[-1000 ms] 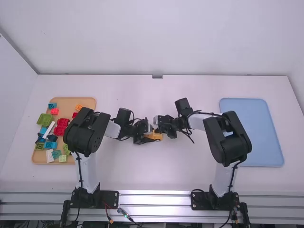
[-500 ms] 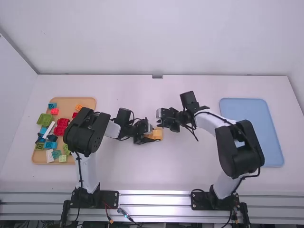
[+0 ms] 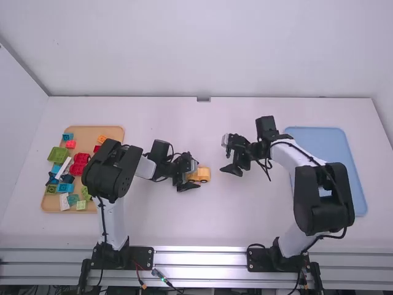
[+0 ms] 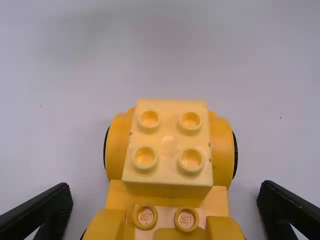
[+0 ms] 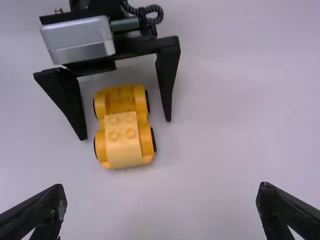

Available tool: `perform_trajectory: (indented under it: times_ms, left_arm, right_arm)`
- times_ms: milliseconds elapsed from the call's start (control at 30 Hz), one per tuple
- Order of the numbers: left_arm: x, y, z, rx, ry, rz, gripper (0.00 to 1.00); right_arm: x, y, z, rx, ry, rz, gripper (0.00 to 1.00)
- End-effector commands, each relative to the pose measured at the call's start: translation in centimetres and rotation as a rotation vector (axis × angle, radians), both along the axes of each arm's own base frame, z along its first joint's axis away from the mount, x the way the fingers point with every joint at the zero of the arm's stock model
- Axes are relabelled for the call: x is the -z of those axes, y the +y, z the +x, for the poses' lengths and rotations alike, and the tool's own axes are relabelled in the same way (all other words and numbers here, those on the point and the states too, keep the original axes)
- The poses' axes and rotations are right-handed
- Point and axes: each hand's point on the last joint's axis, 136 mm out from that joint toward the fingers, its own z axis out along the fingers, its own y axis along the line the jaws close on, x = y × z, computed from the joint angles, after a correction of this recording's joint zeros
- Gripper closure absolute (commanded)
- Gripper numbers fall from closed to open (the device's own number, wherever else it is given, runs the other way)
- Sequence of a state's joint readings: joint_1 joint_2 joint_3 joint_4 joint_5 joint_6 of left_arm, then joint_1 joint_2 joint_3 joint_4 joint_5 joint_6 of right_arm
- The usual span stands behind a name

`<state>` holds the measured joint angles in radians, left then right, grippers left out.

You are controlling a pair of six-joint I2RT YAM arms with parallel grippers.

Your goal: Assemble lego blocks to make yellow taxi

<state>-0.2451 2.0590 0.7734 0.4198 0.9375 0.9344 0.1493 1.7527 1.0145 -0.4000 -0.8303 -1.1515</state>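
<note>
From your high view, a yellow car (image 3: 201,174) sits upright on the white table (image 3: 166,227) near its middle, partly covered by your left gripper (image 3: 195,174). Your left wrist view fills in detail: a pale yellow block (image 4: 167,142) with four studs lies on one end of the car, between rounded orange-yellow fenders, and two more studs show on the lower section beside it. Your left jaws stand wide, one finger on each side of the car, with white tabletop between each finger and the bricks.

Your right wrist view takes in the car's full length, dark wheels (image 5: 154,140) at its sides, framed by your left gripper's fingers. Your right gripper (image 3: 227,160) hangs apart from the car, to its right in your high view, jaws also wide and holding nothing.

At the far left of your high view, a tan tray (image 3: 89,131) holds loose bricks: red blocks (image 3: 79,163), a green block (image 3: 56,154), blue blocks (image 3: 64,187), white blocks (image 3: 64,201) and an orange block (image 3: 102,139) among them. Your left arm (image 3: 112,172) blocks your sight of the tray's right edge. At the right, your right arm (image 3: 316,193) crosses in front of part of a blue tray (image 3: 325,141).
</note>
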Motion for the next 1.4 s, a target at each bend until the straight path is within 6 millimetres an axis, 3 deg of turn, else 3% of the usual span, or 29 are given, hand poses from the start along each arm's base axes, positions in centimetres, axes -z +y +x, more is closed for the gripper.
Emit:
perform_trajectory:
  times_ms: [0,300,733,1000,1200,1367]
  left_arm:
    - [0.1,-0.1,0.2,-0.001,0.018,-0.013,0.01]
    - [-0.9,-0.1,0.7,-0.044,0.051,-0.021,0.01]
    - [-1.0,0.6,1.2,-0.088,0.052,0.030,0.01]
    - [-3.3,0.9,1.1,-0.096,0.039,0.037,0.01]
    - [-4.2,2.1,1.6,-0.163,0.020,0.119,0.01]
    - [-6.3,2.8,1.2,-0.191,0.010,0.154,0.01]
  right_arm:
    - [-1.4,-0.3,0.5,0.012,-0.023,0.010,0.01]
    - [-0.9,-1.7,0.6,0.052,-0.008,0.007,0.01]
    - [0.6,-1.6,0.2,0.048,-0.040,0.005,0.01]
    - [0.6,-1.6,0.2,0.048,-0.040,0.005,0.01]
    - [0.6,-1.5,0.2,0.044,-0.040,0.005,0.01]
    - [0.6,-1.6,0.2,0.047,-0.041,0.006,0.01]
